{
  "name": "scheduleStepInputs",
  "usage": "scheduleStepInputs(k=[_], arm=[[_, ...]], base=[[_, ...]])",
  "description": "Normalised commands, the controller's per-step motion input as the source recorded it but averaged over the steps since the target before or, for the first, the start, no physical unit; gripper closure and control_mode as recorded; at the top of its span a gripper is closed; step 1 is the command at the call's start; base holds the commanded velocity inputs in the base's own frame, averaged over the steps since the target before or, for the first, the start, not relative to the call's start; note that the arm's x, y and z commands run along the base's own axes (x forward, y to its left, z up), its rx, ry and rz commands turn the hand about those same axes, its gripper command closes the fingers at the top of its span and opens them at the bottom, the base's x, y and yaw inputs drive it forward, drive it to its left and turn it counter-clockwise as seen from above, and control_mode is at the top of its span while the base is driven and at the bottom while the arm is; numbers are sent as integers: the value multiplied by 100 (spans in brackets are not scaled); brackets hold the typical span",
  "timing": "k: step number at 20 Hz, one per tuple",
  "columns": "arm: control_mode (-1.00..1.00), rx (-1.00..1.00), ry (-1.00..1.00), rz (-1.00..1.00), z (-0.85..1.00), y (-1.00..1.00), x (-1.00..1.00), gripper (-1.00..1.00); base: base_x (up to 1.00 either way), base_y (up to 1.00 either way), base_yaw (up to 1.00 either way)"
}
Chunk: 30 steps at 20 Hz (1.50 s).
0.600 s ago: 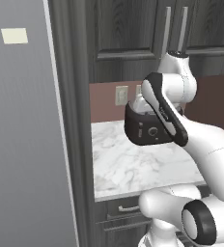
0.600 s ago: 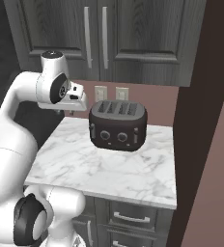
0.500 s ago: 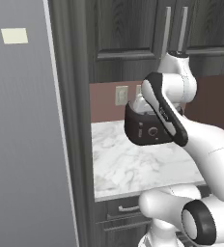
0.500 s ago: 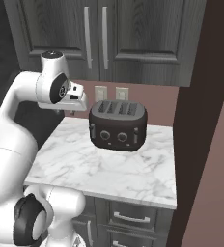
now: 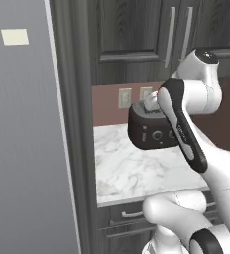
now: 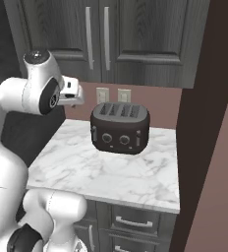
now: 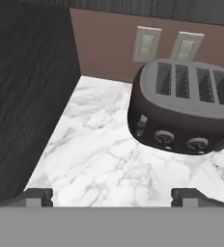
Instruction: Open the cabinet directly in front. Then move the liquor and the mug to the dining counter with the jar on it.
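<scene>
Two doors of the cabinet (image 6: 106, 42) stand closed above the small counter (image 6: 111, 172), and their long silver handles (image 6: 97, 37) hang side by side at the middle seam; in the left base view the same cabinet (image 5: 151, 39) is seen high up, behind the raised white arm. Under the cabinet there is a brownish-red wall with two pale outlets (image 7: 166, 44), side by side, just behind the toaster (image 6: 120, 128); the toaster is dark, with four slots on top and two round knobs on the front, and it stands on the white marble counter near the back wall. The gripper (image 7: 113, 195) hangs over the front part of this counter, its two dark finger tips (image 7: 36, 195) spread wide with nothing between them; it looks down at the marble, and the toaster (image 7: 181, 108) lies ahead and to one side, apart from it. A tall dark wooden panel (image 7: 27, 96) borders the counter on one side; beyond it, in the left base view, stands a flat grey surface with a small pale label (image 5: 15, 36), perhaps a fridge, I cannot say surely. Below the counter there are grey drawers (image 6: 135, 224) with small handles.
</scene>
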Motion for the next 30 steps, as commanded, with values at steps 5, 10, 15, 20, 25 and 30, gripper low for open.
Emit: scheduleStepInputs(k=[5,10,15,20,25,30], arm=[[-100,-8,-53,8,41,-1,-67,-100],[-100,-7,-60,7,51,-1,-72,-100],[-100,-1,-53,2,47,-10,-73,-100],[-100,1,-36,0,29,-5,-38,-100],[-100,11,-12,0,5,0,-16,-100],[-100,13,0,-5,0,-5,0,-100]], base=[[0,0,0],[0,0,0],[0,0,0],[0,0,0],[0,0,0],[0,0,0]])
